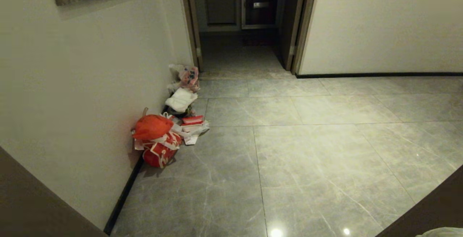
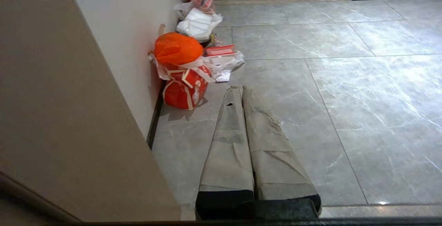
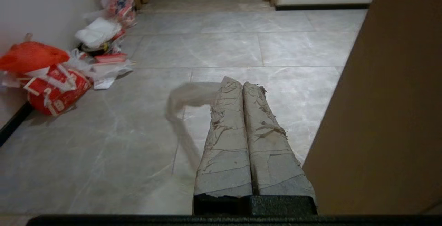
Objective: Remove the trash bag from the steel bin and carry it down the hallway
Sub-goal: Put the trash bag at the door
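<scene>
The right gripper (image 3: 241, 82) is pressing its taped fingers together, and the trash bag (image 3: 188, 98) is trailing from their tips as a thin, see-through film that is drooping toward the hallway (image 1: 307, 150) floor tiles. Only the right wrist view is showing this film. The head view is showing neither gripper, only a pale crumpled edge (image 1: 443, 231) in its lower right corner, and I cannot tell what that is.

The left gripper (image 2: 241, 88) is hanging above the tiles with its fingers clenched on nothing.

Rubbish is lying against the wall on the robot's left: an orange-red tied bag (image 1: 152, 126) is sitting on a red printed bag (image 1: 161, 152), whose contents are hidden. A flat red box (image 1: 192, 119) is lying just beside them, with a white folded wad (image 1: 181, 99) farther along. A clear bag with red-and-blue print (image 1: 188, 76) is sitting nearest the open doorway (image 1: 242, 23).
</scene>
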{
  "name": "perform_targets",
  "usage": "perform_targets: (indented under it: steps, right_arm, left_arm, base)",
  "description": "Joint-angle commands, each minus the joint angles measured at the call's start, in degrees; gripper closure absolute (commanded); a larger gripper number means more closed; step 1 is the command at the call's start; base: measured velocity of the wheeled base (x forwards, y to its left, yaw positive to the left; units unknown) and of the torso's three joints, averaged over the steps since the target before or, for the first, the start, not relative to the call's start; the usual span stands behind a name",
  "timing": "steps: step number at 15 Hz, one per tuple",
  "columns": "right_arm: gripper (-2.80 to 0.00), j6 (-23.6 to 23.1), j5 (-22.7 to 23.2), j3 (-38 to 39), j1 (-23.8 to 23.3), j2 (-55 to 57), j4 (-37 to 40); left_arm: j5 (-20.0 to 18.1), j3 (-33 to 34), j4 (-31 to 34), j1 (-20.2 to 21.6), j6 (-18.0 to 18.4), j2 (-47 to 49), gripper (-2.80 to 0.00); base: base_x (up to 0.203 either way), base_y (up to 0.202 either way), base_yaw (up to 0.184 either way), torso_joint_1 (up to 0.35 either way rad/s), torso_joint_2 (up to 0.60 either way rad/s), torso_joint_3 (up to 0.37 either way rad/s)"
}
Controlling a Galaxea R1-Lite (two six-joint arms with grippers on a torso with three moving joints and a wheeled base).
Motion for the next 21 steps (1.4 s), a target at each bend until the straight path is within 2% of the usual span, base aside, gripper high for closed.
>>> perform_targets:
  steps: [1, 6, 21]
  right_arm:
    - [0.00, 0.01, 0.01, 1.41, 0.03, -0.01, 0.03]
    - [0.00, 0.01, 0.01, 1.41, 0.03, -0.01, 0.03]
    - [0.00, 0.09, 0.01, 1.41, 0.03, -0.01, 0.03]
  left_arm:
    - [0.01, -0.05, 0.00, 0.02, 0.04, 0.09, 0.00]
    - [0.01, -0.06, 0.00, 0.05, 0.04, 0.00, 0.00]
    - [0.01, -0.07, 0.00, 0.05, 0.04, 0.09, 0.00]
  base:
    - [0.000, 0.000, 0.000, 0.000, 0.00, 0.000]
    - [0.012, 0.000, 0.000, 0.001, 0.00, 0.001]
    - [0.191, 0.000, 0.001, 0.000, 0.00, 0.004]
